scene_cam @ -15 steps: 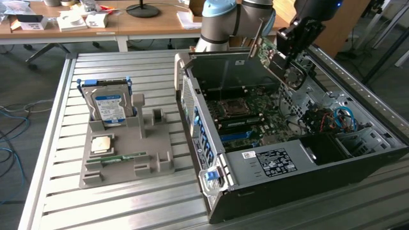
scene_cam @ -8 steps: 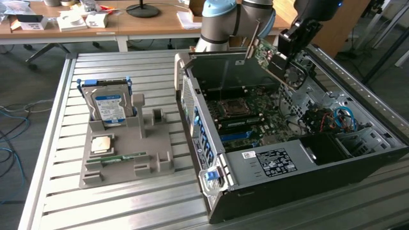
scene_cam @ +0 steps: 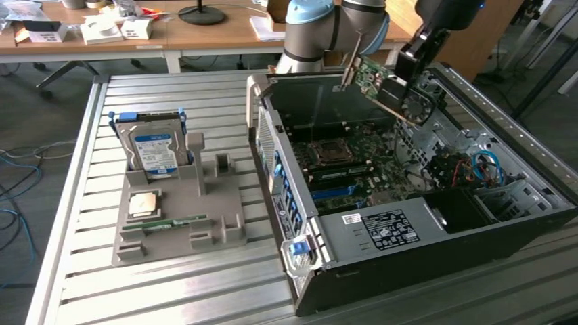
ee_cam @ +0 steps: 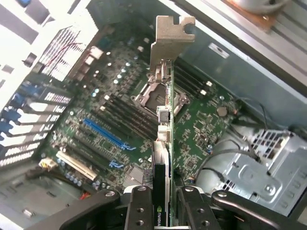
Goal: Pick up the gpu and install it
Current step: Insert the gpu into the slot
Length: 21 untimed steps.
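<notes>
Gpu point(ee_cam: 165, 120) clamped edge-on in end effector point(ee_cam: 163, 206), above motherboard point(ee_cam: 206, 129).

Bright daylight, glare on table point(scene_cam: 181, 291), case point(scene_cam: 451, 264) interior dim

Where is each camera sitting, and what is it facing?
Exterior view: off the arm, raised, looking down on the open computer case and table; the arm shows.
Wrist view: on the wrist, looking along the gpu toward the motherboard; the gripper clamps the card.
Shared: gpu, motherboard, computer case.
</notes>
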Available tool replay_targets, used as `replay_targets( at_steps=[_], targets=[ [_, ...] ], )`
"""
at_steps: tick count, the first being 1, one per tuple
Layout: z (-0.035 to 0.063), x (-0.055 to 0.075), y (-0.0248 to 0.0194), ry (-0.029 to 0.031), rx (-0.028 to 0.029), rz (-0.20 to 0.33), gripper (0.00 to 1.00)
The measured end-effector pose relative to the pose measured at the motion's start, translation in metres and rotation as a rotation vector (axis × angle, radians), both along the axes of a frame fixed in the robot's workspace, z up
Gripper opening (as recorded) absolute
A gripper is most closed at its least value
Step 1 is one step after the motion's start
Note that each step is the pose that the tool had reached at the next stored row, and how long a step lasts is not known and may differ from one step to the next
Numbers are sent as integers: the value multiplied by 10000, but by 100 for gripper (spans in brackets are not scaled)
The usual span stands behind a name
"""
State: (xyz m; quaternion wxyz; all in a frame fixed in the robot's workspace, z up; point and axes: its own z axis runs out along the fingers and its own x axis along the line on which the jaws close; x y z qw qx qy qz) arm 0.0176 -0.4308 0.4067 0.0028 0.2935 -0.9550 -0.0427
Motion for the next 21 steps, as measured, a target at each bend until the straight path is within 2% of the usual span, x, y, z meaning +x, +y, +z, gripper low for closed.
replay_targets(
  at_steps=[21],
  targets=[
    [-32, 0, 0, 0, -1, 3815, 26]
  ],
)
